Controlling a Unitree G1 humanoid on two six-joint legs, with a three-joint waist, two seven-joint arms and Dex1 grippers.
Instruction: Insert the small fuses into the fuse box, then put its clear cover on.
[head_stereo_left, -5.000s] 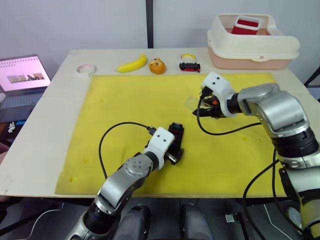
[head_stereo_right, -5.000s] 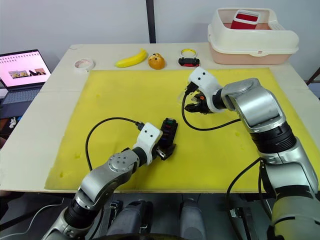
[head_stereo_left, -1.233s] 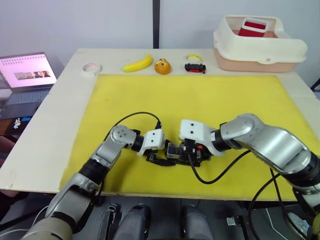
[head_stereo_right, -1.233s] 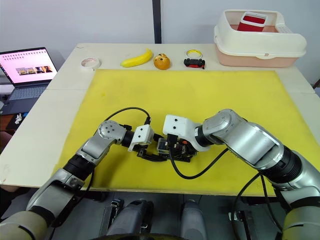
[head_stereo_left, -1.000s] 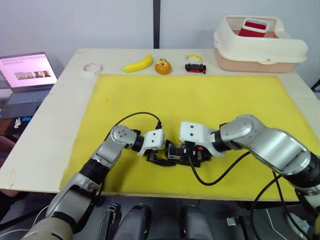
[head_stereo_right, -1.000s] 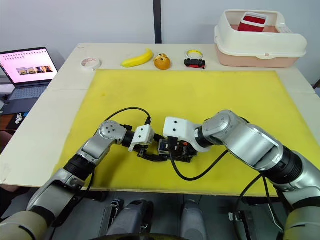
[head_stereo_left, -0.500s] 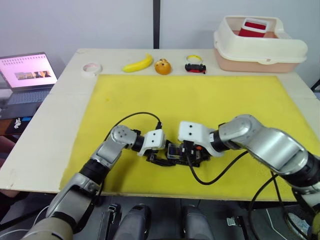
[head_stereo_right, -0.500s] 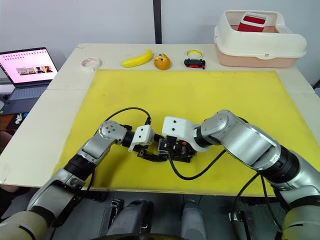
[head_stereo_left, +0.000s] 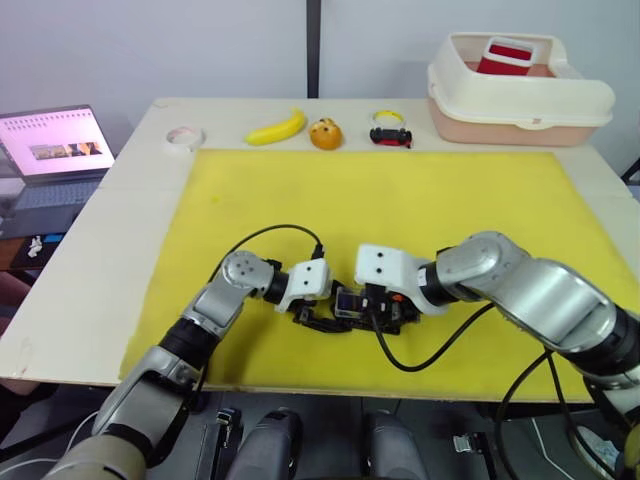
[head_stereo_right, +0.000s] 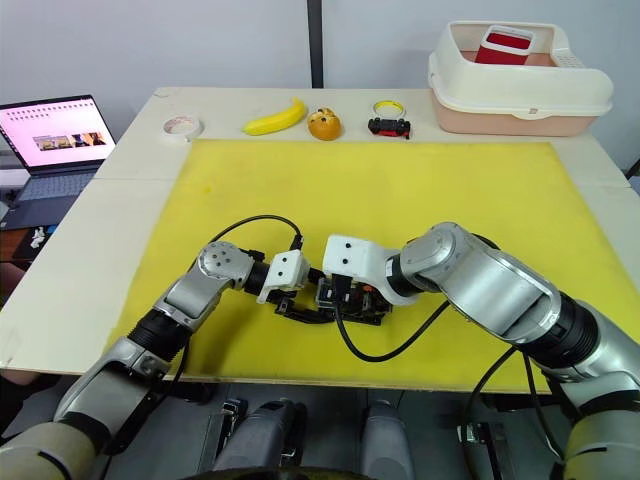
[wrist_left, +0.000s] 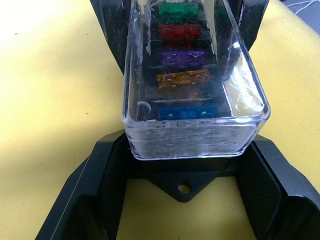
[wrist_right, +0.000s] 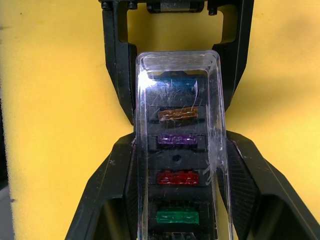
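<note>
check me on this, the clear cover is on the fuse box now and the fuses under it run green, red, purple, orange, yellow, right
Nearly. The clear cover does sit over the fuse box, held between the left gripper and the right gripper, but the last of the fuses is blue, not yellow. The right wrist view shows them through the cover: green, red, purple, orange, blue.

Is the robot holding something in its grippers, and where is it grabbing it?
Both grippers flank the fuse box with the clear cover on it. The right gripper grips its long sides; the left gripper brackets one end, and contact cannot be told.
</note>
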